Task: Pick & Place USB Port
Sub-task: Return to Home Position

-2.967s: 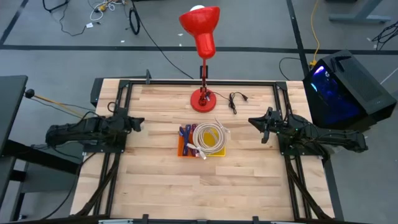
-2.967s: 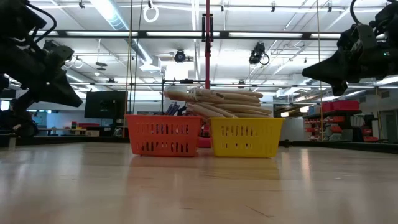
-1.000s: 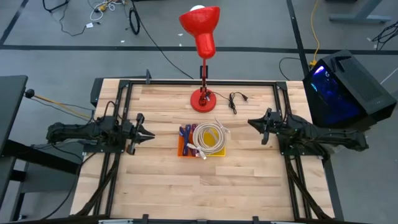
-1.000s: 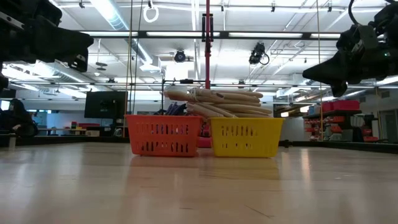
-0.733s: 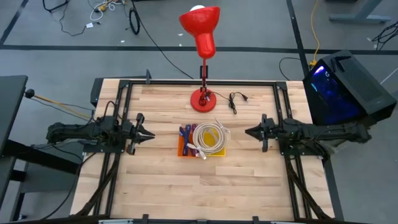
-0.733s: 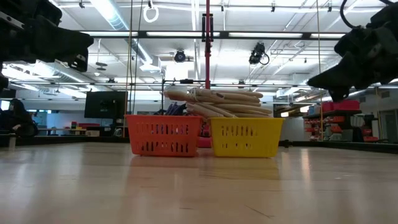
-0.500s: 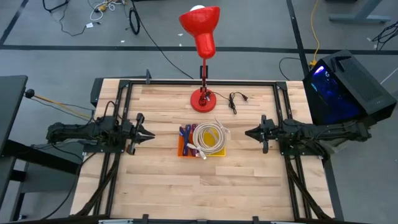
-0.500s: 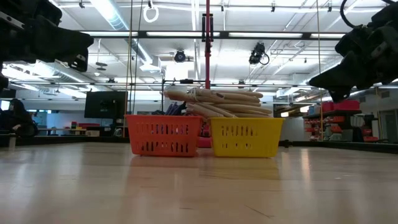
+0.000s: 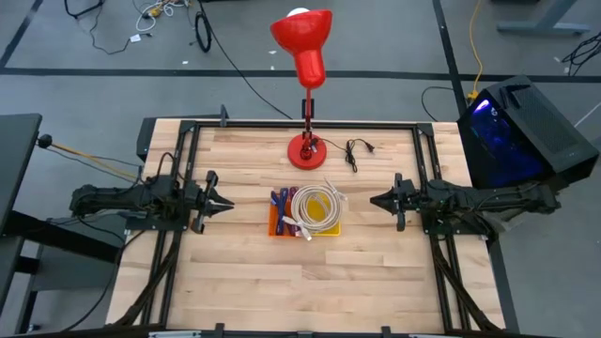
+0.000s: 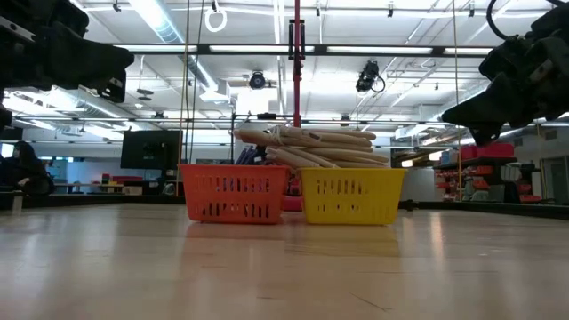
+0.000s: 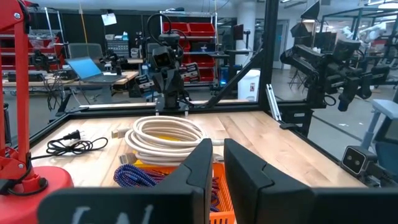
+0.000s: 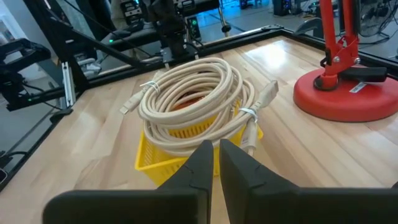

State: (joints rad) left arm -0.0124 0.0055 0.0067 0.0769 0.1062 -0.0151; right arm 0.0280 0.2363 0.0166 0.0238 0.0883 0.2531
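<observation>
A coiled white USB cable rests on the rim of a yellow basket at the table's middle. An orange basket stands against the yellow one's left side and holds blue and purple cables. My left gripper hovers left of the baskets, shut and empty, pointing at them. My right gripper hovers to their right, also shut and empty, facing the coil.
A red desk lamp stands on its round base behind the baskets, near the far edge, its head leaning beyond the table. Its black cord and plug lie beside the base. Bare wood lies in front of the baskets.
My right gripper has swung a little toward the table's near edge and dipped slightly, so it now points level at the baskets, then held still. The baskets and cable have stayed in place.
</observation>
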